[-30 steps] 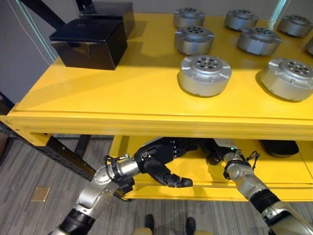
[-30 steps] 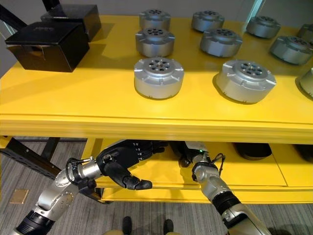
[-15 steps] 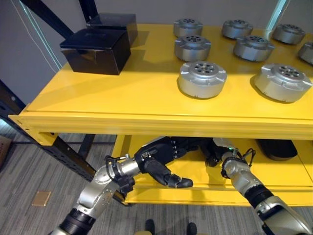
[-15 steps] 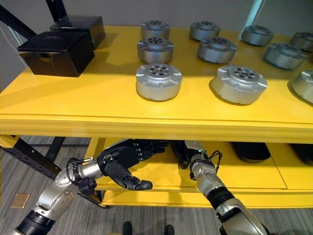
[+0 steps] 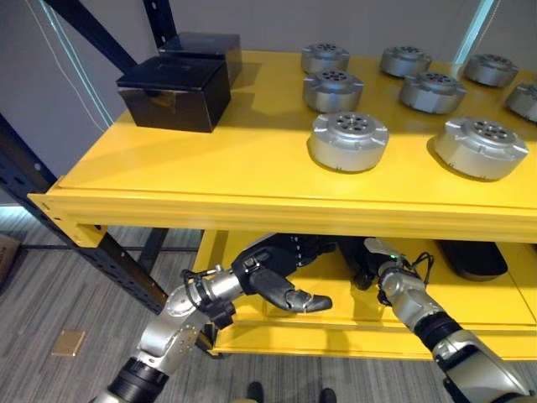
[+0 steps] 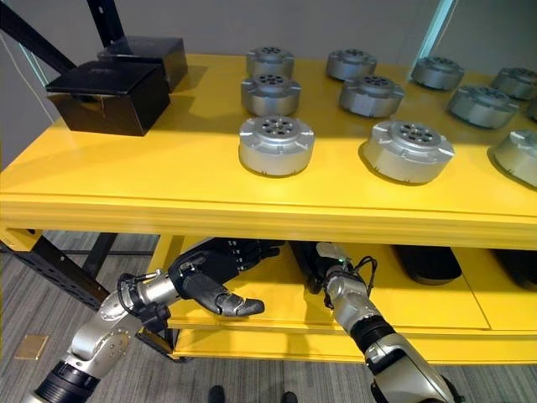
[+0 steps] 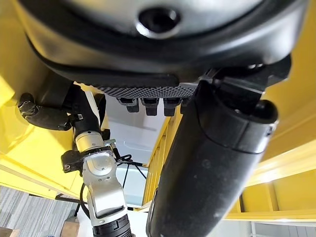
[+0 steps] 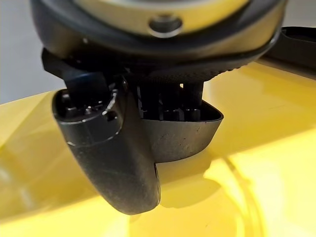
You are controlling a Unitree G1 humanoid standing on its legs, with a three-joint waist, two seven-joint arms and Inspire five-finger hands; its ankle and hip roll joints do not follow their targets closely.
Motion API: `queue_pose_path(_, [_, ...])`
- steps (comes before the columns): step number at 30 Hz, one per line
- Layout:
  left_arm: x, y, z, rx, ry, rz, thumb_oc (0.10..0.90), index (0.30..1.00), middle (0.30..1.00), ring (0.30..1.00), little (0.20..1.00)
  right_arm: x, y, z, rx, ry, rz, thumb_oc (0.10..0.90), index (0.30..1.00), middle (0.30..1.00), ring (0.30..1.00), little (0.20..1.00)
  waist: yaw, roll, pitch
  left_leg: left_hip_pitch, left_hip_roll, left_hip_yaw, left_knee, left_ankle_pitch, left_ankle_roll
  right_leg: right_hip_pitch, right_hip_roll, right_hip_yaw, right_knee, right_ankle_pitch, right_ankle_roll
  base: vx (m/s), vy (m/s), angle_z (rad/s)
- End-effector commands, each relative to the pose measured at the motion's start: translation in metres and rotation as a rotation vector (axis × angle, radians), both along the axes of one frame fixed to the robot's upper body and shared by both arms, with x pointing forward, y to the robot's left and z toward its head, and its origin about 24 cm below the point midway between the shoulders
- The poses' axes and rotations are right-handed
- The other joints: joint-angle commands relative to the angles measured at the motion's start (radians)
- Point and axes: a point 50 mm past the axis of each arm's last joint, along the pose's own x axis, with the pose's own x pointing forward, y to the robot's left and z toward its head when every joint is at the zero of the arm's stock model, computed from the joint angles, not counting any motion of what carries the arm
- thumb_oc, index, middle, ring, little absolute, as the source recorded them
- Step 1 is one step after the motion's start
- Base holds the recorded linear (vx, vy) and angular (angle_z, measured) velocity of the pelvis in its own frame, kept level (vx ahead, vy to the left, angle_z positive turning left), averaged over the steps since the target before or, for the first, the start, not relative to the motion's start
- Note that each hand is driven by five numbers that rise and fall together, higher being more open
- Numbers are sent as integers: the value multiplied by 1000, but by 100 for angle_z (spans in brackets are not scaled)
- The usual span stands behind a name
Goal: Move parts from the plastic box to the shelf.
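Note:
Several round silver parts (image 5: 349, 140) stand on the top board of the yellow shelf (image 5: 210, 172). Both my hands reach in under that board, above the lower yellow board (image 5: 352, 312). My left hand (image 5: 267, 270) is open, its thumb stretched out toward the front and its fingers straight (image 7: 148, 104), holding nothing. My right hand (image 5: 367, 260) sits a little to its right. Its fingers are curled in next to the thumb (image 8: 116, 158) just above the yellow board, and I see no part between them. A black plastic box is in view.
Two black boxes (image 5: 174, 92) stand at the back left of the top board. A black plastic box lies on the lower board to the right of my right hand. Dark frame posts (image 5: 50, 210) rise at the left over grey floor.
The whole picture has shifted, so the camera moved. Both hands stay under the top board in nearly the same places.

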Motion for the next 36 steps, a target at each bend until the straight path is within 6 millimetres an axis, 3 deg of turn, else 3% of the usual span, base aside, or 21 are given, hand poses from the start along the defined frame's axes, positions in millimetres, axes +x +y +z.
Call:
queue_pose_path(1, [7, -10, 45, -136, -231, -28, 900, 1000, 1000, 1000, 1000, -9, -24, -12, -31, 82, -100, 400, 300, 300, 300, 300, 9, -2, -5, 40, 42, 65, 0, -121, 6, -6, -61, -3, 72, -86, 66, 0, 0, 0])
queue_pose_path(11, [5, -8, 44, -126, -233, -13, 900, 1000, 1000, 1000, 1000, -18, -31, -14, -7, 58, -153, 400, 300, 300, 300, 300, -9, -4, 0, 46, 45, 74, 1, -126, 10, -9, -58, 13, 82, -94, 66, 0, 0, 0])
queue_pose_path(12, [5, -8, 44, -126, -233, -12, 900, 1000, 1000, 1000, 1000, -18, -31, -14, -10, 52, -153, 465, 391, 391, 391, 391, -10, -3, 1, 46, 45, 75, 2, -127, 10, -9, -58, 13, 84, -94, 66, 0, 0, 0])
queue_pose_path(13, [5, -8, 44, -124, -234, -11, 900, 1000, 1000, 1000, 1000, -18, -31, -14, -14, 38, -152, 682, 695, 695, 695, 695, -10, -3, 1, 45, 45, 76, 3, -127, 11, -9, -57, 13, 85, -95, 65, 0, 0, 0])
queue_pose_path(14, [5, -8, 44, -124, -234, -11, 900, 1000, 1000, 1000, 1000, -18, -31, -13, -13, 31, -151, 825, 896, 896, 896, 896, -10, -3, 2, 46, 45, 76, 3, -127, 11, -9, -58, 13, 86, -96, 65, 0, 0, 0])
queue_pose_path(15, [5, -9, 44, -124, -235, -11, 900, 1000, 1000, 1000, 1000, -15, -29, -10, 0, 8, -143, 900, 1000, 1000, 1000, 1000, -11, -2, 3, 46, 46, 78, 4, -128, 11, -9, -56, 12, 87, -99, 64, 0, 0, 0])
queue_pose_path(27, [2, -3, 44, -111, -249, 15, 900, 1000, 1000, 1000, 1000, -13, -9, 8, 66, -83, -26, 900, 1000, 1000, 1000, 1000, -27, 3, 2, 49, 44, 82, 5, -129, 12, -7, -53, 14, 95, -109, 58, 1, 1, 0])
queue_pose_path(36, [1, -3, 41, -106, -242, 23, 900, 1000, 1000, 1000, 1000, -12, -5, 16, 60, -146, -4, 900, 1000, 1000, 1000, 1000, -34, 4, -1, 49, 43, 84, 4, -130, 12, -8, -53, 18, 94, -111, 58, 10, 3, -4])
